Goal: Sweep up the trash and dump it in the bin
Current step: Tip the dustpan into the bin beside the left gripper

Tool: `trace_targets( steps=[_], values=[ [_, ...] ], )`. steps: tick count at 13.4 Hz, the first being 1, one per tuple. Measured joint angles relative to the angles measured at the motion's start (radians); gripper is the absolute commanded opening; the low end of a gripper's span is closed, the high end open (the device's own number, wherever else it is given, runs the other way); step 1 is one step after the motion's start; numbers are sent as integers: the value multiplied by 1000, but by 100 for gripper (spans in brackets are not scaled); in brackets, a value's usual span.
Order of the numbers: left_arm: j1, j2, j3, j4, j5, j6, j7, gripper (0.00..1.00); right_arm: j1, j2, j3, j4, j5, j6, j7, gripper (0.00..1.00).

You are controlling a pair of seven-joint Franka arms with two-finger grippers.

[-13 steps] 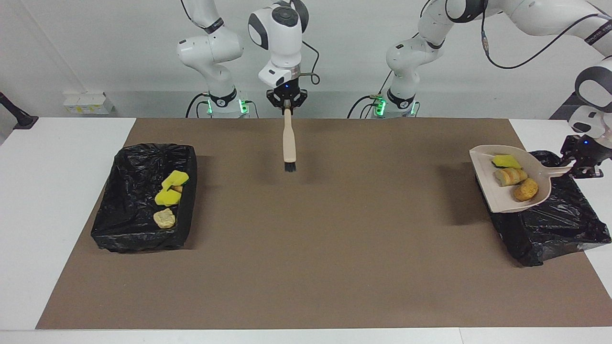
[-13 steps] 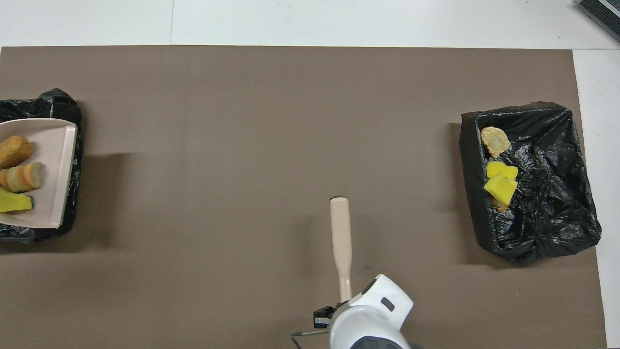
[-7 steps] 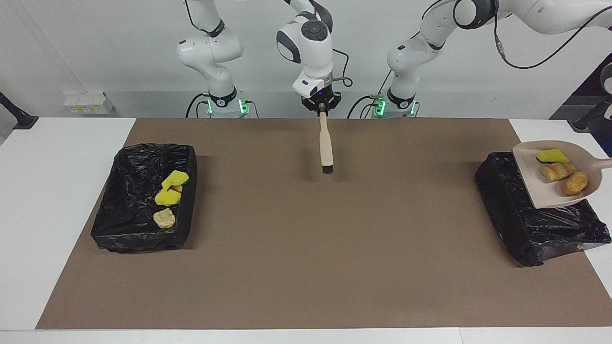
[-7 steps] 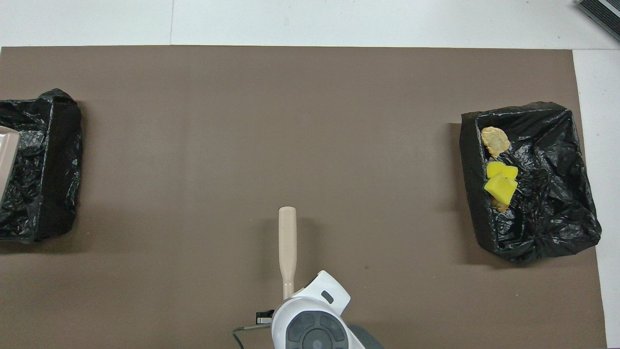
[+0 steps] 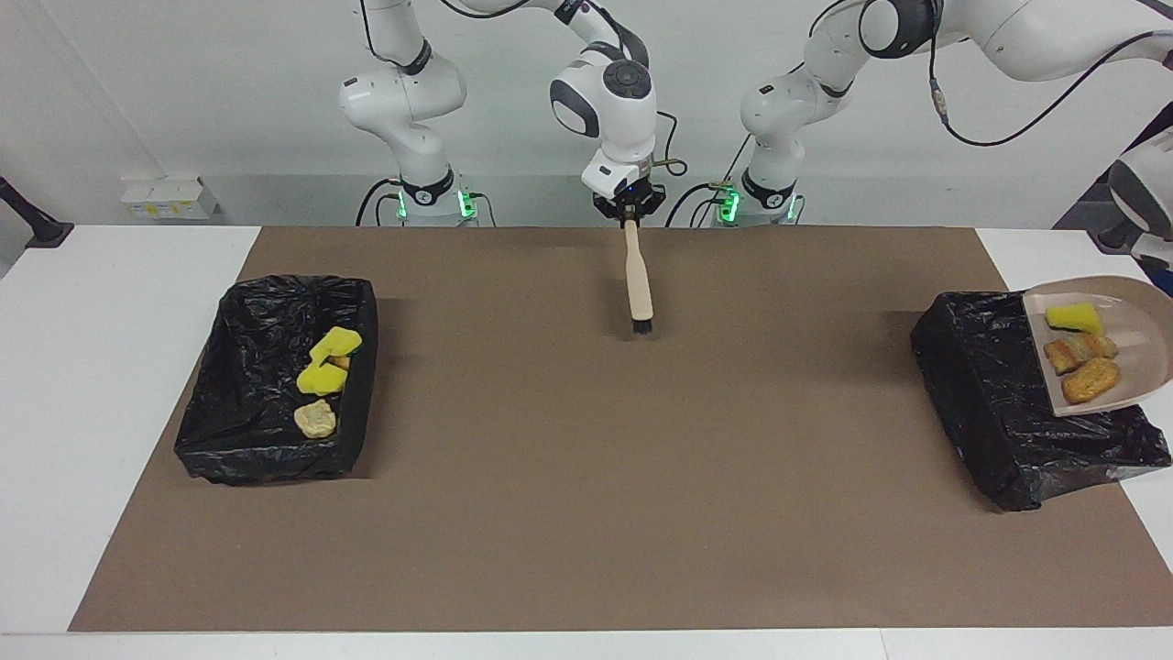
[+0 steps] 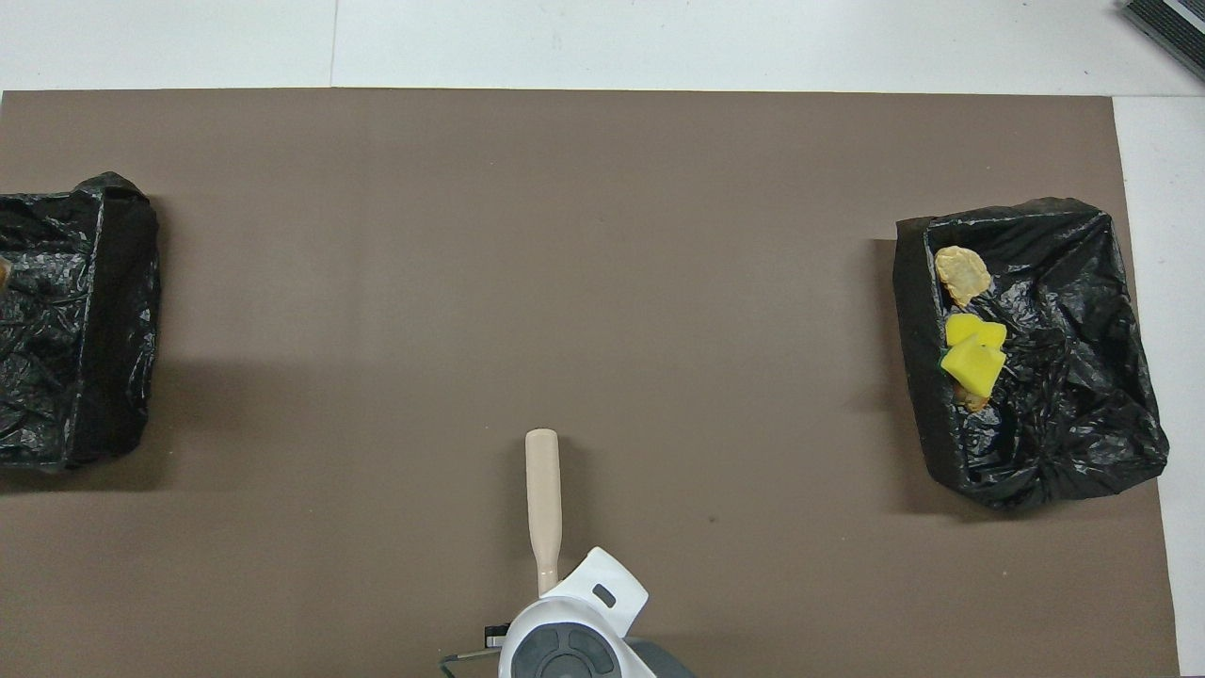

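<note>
A loaded dustpan (image 5: 1113, 344) is held by the unseen, closed left end effector above the three-o'clock bin (image 5: 1008, 403); steep tipping is advised. A brush (image 5: 638, 284) is gripped by the right end effector (image 5: 629, 209).

Dustpan (image 5: 1141, 312) carrying 3 scraps (image 5: 1081, 350) hangs over one black bin (image 5: 999, 394); right pincer (image 5: 630, 207) grips the brush (image 5: 638, 280).
</note>
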Motion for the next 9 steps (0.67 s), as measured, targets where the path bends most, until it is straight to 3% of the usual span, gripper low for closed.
trace_targets(
  steps=[3,6,9],
  values=[
    [-45,-66,-1,-114,154,-27,-163,0,10,9,0,-22,0,25,3,0],
    [-43,-111,7,-128,270,-33,-181,0,12,17,0,-27,0,27,28,1],
    [-42,-160,9,-129,326,-33,-180,0,19,27,1,-31,-1,43,82,14]
  ],
)
